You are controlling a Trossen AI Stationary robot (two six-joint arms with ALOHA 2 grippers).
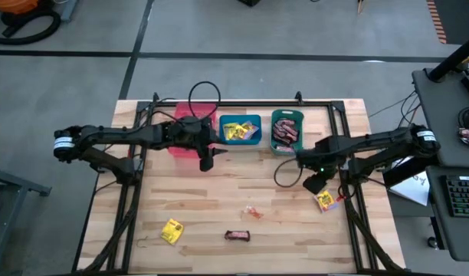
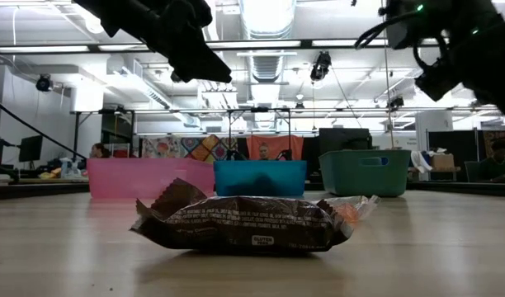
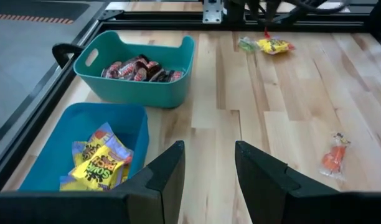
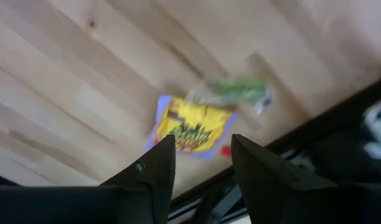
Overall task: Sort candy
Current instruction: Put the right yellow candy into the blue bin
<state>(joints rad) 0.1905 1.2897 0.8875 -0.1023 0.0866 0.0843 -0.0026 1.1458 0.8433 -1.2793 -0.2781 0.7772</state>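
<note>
My left gripper (image 1: 206, 159) hangs open above the bare wood in front of the pink bin (image 1: 185, 139); in its wrist view nothing is between its fingers (image 3: 209, 177). My right gripper (image 4: 202, 144) points down, open, above a yellow candy packet (image 4: 193, 127) near the table's right edge, without touching it. A green clear-wrapped piece (image 4: 231, 90) lies beside that packet. Loose on the table lie another yellow packet (image 1: 172, 230), a dark brown bar (image 1: 237, 235) and a small orange piece (image 1: 252, 213).
Three bins stand in a row at the far edge: pink, blue (image 1: 241, 130) holding yellow packets, teal (image 1: 286, 130) holding dark bars. A black metal frame (image 1: 349, 222) runs round the table close to the right-hand packet. In the low view the brown bar (image 2: 252, 223) lies nearest.
</note>
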